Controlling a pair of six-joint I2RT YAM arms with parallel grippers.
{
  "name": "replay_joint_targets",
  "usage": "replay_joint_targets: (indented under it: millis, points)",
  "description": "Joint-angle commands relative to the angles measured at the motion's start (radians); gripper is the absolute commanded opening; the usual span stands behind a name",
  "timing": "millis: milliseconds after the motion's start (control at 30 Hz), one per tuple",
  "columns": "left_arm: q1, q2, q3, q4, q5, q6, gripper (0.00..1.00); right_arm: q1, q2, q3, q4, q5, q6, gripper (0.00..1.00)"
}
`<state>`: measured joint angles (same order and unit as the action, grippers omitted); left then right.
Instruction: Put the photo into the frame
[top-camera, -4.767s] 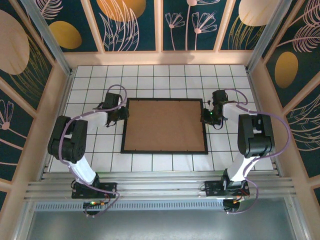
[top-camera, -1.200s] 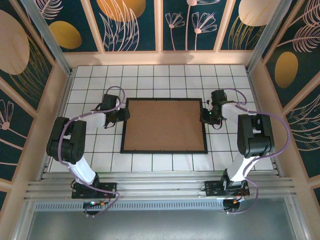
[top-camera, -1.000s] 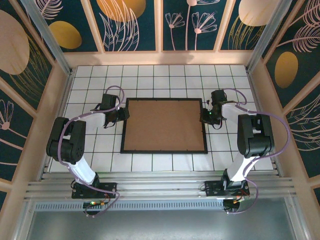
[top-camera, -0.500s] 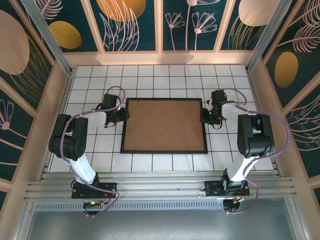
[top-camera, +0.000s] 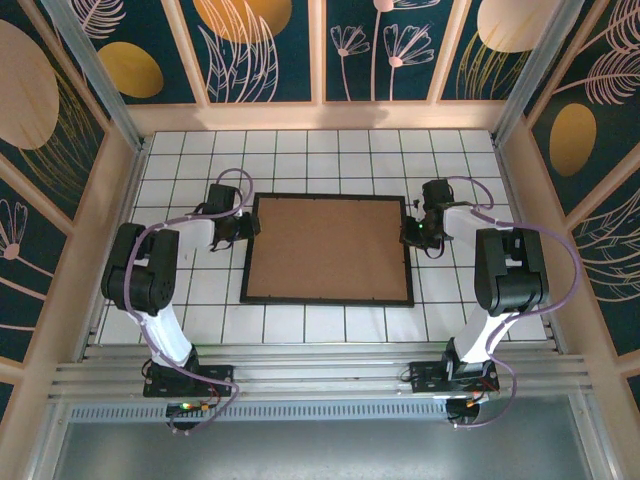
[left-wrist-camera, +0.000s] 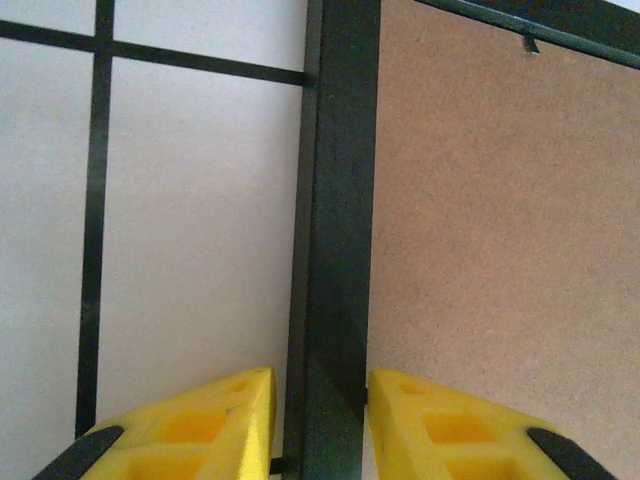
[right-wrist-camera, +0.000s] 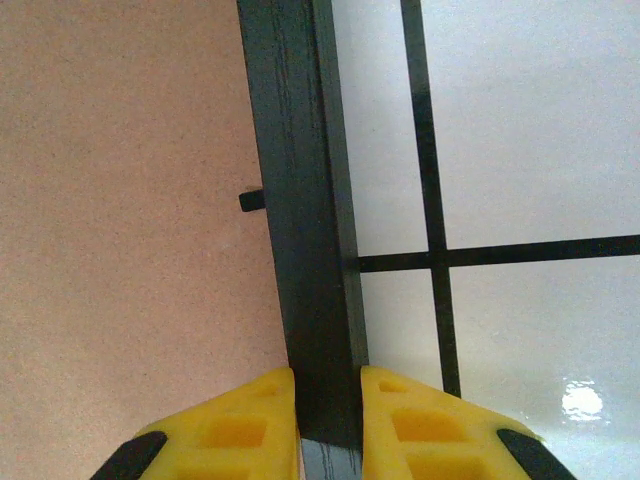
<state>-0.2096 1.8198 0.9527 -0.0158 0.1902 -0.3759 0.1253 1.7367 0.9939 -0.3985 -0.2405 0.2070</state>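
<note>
Black picture frame (top-camera: 330, 302) lies longways between arms; right gripper (right-wrist-camera: 328, 388) pinches its right rail, left gripper (left-wrist-camera: 320, 388) straddles left rail, narrow, unclamped.

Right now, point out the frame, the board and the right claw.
frame (top-camera: 328, 302): top view, on its near rail.
board (top-camera: 330, 250): top view, on its middle.
right claw (right-wrist-camera: 327, 375): right wrist view, midway between the fingertips, astride the frame's rail.

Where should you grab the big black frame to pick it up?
By its thin side rails, from straight above: the frame lies flat, and only those narrow edges fit in a hand. The left hand and right hand straddle them.
</note>
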Motion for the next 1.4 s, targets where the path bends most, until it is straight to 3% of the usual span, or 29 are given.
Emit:
replay_joint_targets:
  millis: [0,333,533,800,1033,1367]
  points:
    - [-0.04,0.073,0.008,-0.113,-0.045,0.041,0.33,0.014,0.036,-0.008,-0.005,-0.002,-0.005,0.19]
    - [-0.077,0.129,0.096,-0.22,-0.164,0.064,0.34,0.017,0.039,-0.009,-0.005,-0.002,-0.006,0.19]
    - [-0.069,0.027,0.081,-0.184,-0.208,0.034,0.4,0.015,0.024,-0.014,-0.011,0.013,-0.006,0.19]
    - [-0.022,-0.189,-0.048,-0.131,-0.122,-0.038,0.45,0.011,0.02,-0.016,-0.004,0.007,-0.004,0.19]
    - [-0.018,-0.365,-0.19,-0.208,-0.073,-0.096,0.41,0.01,0.014,-0.012,-0.01,0.006,-0.007,0.19]
    - [-0.035,-0.479,-0.334,-0.29,-0.026,-0.15,0.35,0.008,0.014,-0.013,-0.008,0.0,-0.009,0.19]
